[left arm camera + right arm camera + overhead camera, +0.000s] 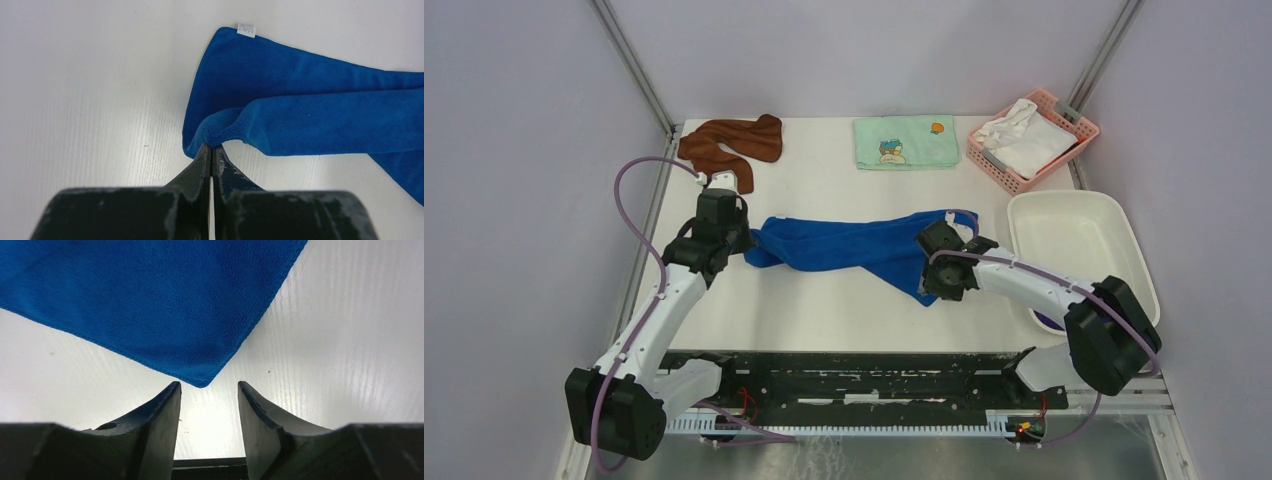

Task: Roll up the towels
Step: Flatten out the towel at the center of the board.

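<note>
Ok, blue towel (pixel 844 245): mid-table, lying as a bunched strip between the two arms, neither flat nor rolled.
Left gripper (pixel 212 150): clamped on a fold at the towel's left end — likely an anchor so the cloth can be pulled taut.
Right gripper (pixel 209 386): jaws apart, nothing between them; the towel's near right corner sits just ahead of the gap, touching neither finger.
Why: my read is that holding both ends lets the strip be spread flat before rolling.
Next: right has to get around that corner and close; a thin terry edge lying on the table (pixel 824 320) may slip out.
Rust-brown towel (pixel 729 145): crumpled at back left, apart from the blue one, not rolled.
Progress: early — no roll visible.
</note>
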